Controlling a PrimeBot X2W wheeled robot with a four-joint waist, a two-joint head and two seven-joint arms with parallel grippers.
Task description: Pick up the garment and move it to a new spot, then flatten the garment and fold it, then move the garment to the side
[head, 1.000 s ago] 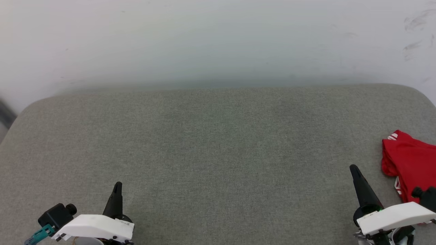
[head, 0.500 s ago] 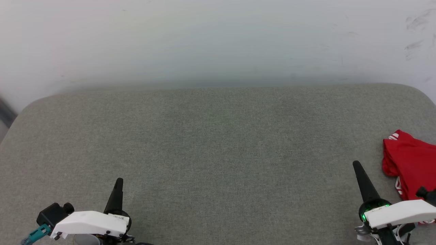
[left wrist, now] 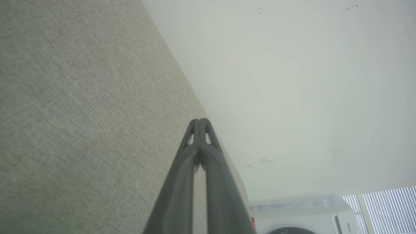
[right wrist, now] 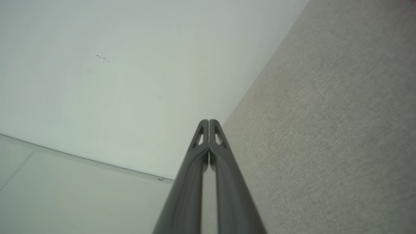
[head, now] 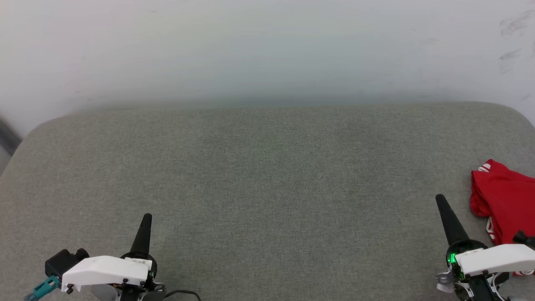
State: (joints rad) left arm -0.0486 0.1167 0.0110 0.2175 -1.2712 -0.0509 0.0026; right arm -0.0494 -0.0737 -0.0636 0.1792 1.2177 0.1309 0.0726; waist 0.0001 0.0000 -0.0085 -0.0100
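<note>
Bright red soft jersey T-shirt with white striped trim (head: 503,200) lies bunched at the right edge of the grey-green woven fabric surface (head: 267,188), partly cut off by the frame, held by neither arm. Left gripper (head: 146,218) at lower left and right gripper (head: 439,199) just left of the shirt both have dark fingers pressed together, empty.

Matt woven cushion (head: 267,188), soft garment (head: 508,205)
</note>
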